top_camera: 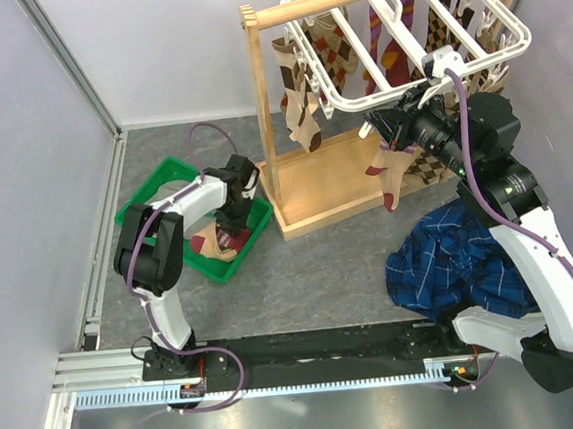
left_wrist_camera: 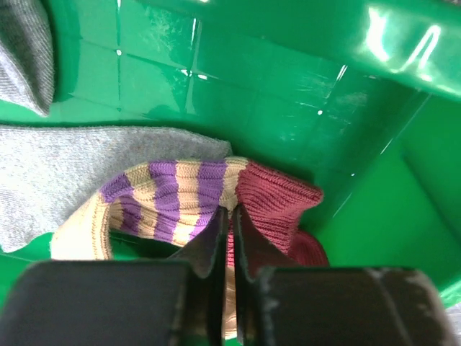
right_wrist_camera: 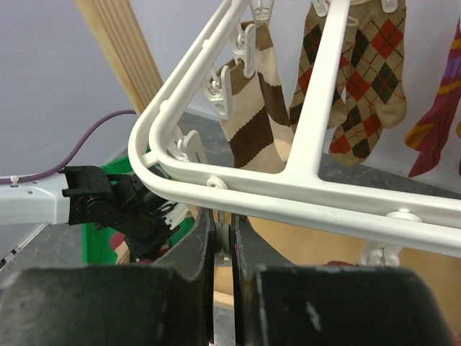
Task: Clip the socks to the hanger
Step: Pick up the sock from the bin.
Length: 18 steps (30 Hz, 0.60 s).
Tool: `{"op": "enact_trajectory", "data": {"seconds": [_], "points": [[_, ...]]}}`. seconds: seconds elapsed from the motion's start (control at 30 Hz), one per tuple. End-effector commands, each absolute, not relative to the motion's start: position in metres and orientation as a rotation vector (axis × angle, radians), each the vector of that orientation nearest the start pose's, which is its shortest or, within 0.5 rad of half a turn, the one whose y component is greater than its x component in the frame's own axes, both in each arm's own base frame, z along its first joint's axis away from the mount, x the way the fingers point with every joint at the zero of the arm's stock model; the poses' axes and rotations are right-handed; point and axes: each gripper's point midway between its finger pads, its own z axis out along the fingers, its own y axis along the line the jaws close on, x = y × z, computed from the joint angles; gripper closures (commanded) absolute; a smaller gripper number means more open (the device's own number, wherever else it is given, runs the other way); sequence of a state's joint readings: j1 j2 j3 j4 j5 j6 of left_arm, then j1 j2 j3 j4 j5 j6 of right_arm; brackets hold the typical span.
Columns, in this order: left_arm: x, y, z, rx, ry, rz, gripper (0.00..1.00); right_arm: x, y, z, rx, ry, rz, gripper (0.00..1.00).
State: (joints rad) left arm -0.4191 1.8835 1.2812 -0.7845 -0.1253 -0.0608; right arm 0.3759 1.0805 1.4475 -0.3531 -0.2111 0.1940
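Overall, the grey counter (top_camera: pixel 341 260) carried everything. A wooden stand (top_camera: pixel 260 106) stood at the far middle, its rail running across the top. The hanger (right_wrist_camera: pixel 288 193) hung from that rail by its hook and appeared tilted, with its near rim toward the right arm. White clips dangled under its bars. Argyle socks (right_wrist_camera: pixel 374 79) and a brown-banded sock (right_wrist_camera: pixel 248 122) hung from clips on the far side. A blue plaid cloth (top_camera: pixel 451 260) lay bunched on the counter at right, beside the right arm and near the stand's base. A green bin (left_wrist_camera: pixel 288 94) sat on the counter left of the stand, just beside its base.

Socks:
- A tan sock (top_camera: pixel 389 180) with a maroon toe hung below the hanger's near rim, just under the right pincer (right_wrist_camera: pixel 223 234). What held its top could not be made out.
- A grey sock (left_wrist_camera: pixel 65 173) lay flat on the bin floor.
- A striped sock (left_wrist_camera: pixel 173 194), with tan and purple bands and a maroon cuff, lay in the bin overlapping the grey sock's edge.

The left pincer (left_wrist_camera: pixel 225 238) was down inside the bin, narrow, its fingers clamped on the striped sock where the bands met the maroon cuff.

The right pincer was raised to the hanger's near corner, also narrow. Its fingertips sat just under the rim and pinched a small white piece, apparently a clip (right_wrist_camera: pixel 225 239).
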Motion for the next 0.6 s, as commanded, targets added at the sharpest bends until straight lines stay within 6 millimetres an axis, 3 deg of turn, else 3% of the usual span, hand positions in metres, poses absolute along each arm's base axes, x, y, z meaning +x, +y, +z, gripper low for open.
{"op": "enact_trajectory", "data": {"seconds": [0.0, 0.33, 0.37, 0.53, 0.57], "points": [[0.329, -0.131, 0.048, 0.530, 2.806, 0.062, 0.98, 0.302, 0.172, 0.444, -0.339, 1.591, 0.616, 0.90], [0.335, -0.121, 0.109, 0.326, 2.652, -0.022, 0.98, 0.300, 0.173, 0.449, -0.341, 1.579, 0.627, 0.90], [0.336, -0.120, 0.122, 0.288, 2.614, -0.056, 0.98, 0.299, 0.173, 0.449, -0.340, 1.579, 0.628, 0.90], [0.342, -0.106, 0.145, 0.087, 2.542, -0.190, 0.98, 0.298, 0.173, 0.452, -0.341, 1.571, 0.632, 0.90], [0.340, -0.112, 0.154, 0.051, 2.521, -0.273, 0.98, 0.298, 0.173, 0.451, -0.340, 1.573, 0.633, 0.90]]}}
